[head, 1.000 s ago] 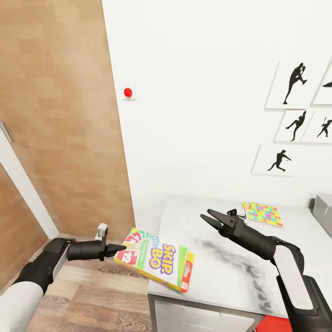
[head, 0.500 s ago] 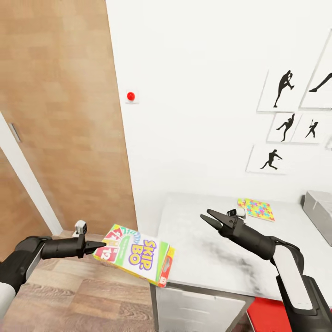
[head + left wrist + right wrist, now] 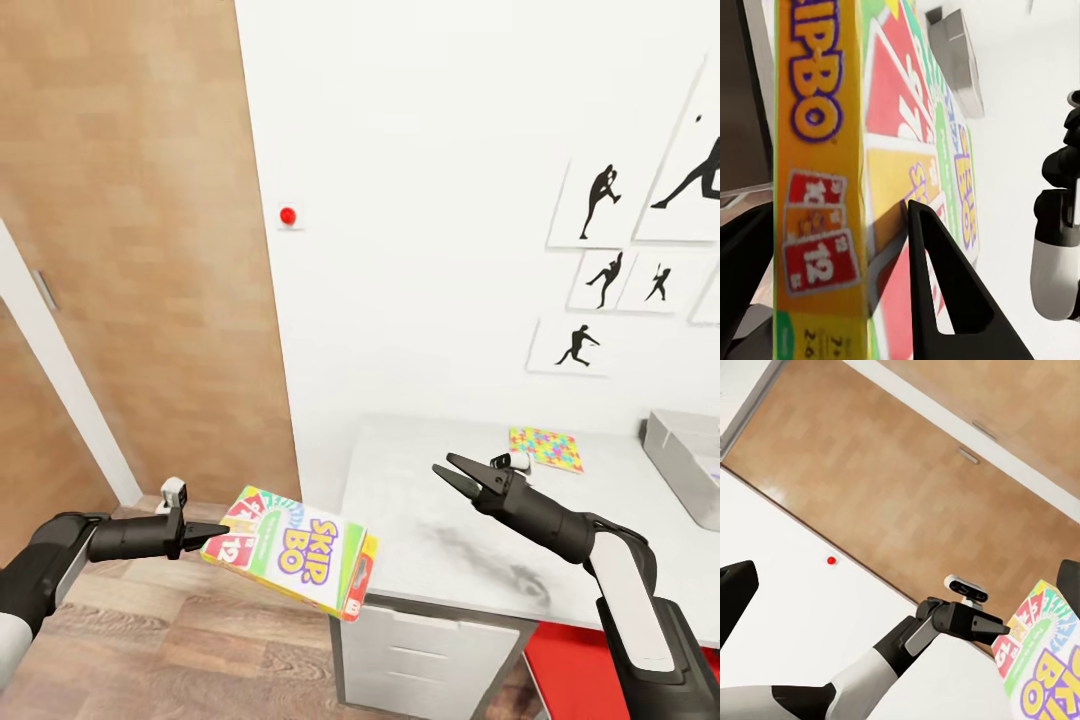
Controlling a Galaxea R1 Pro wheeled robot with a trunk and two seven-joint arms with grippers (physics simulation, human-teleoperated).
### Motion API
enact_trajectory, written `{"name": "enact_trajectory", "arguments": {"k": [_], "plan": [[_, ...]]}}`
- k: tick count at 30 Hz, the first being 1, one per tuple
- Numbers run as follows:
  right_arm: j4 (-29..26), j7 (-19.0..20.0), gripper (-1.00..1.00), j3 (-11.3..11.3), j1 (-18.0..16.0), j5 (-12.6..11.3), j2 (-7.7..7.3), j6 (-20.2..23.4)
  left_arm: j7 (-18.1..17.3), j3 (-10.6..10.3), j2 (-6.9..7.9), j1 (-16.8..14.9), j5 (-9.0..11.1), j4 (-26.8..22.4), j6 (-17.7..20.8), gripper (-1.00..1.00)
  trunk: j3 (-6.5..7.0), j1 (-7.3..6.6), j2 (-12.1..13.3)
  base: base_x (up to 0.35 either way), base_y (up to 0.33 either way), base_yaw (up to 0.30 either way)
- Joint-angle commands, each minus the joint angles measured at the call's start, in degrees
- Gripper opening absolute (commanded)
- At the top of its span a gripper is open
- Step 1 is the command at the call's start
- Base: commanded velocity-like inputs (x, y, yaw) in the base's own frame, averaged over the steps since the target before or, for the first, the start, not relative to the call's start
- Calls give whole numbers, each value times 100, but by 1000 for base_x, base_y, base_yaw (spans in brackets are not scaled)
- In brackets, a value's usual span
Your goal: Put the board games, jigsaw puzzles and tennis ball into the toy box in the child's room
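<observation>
One board game, the Skip-Bo box (image 3: 292, 550), is pinched at its left short edge by the left end effector (image 3: 205, 532), hanging out over the wood floor just left of the table (image 3: 450, 520). It looks like a light, stiff cardboard box, but being held by one end like that I'd guess it could swivel or slip, so a grip further in seems safer. Lettering reads "SKIP BO", with a red "12" card printed on the side. The right end effector (image 3: 458, 476) hovers over the table, spread wide and empty. One jigsaw puzzle (image 3: 546, 448) lies at the far side, toy box (image 3: 678, 462) at the right.
</observation>
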Motion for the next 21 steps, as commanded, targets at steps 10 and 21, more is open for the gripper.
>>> {"name": "enact_trajectory", "arguments": {"k": [10,21], "plan": [[0,20,100,6,-5,24,4,21,-22,-5,-4,-3,-5,-1,58,-100,173,-220,398,-3,0,0],[0,32,100,-2,-5,31,7,21,-22,-9,-4,-3,-8,-1,58,-100,371,-461,839,-102,0,0]]}}
